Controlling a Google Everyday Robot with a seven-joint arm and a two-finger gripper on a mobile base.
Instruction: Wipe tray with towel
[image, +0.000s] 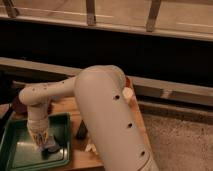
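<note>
Tray: dark green, glossy, at the wooden table's left end.
Towel: pale lump on the tray bottom.
Gripper: pointing down over the towel; jaws shut.
Room: speckled floor on the right, dark wall behind.

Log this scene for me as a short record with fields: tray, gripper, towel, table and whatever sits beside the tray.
tray: dark green, raised rim, at lower left on the table
gripper: pointing down inside the tray, near its middle
towel: pale bunched cloth on the tray bottom at the gripper
table: wooden
beside tray: small dark item just right of the rim, kind unclear
</note>
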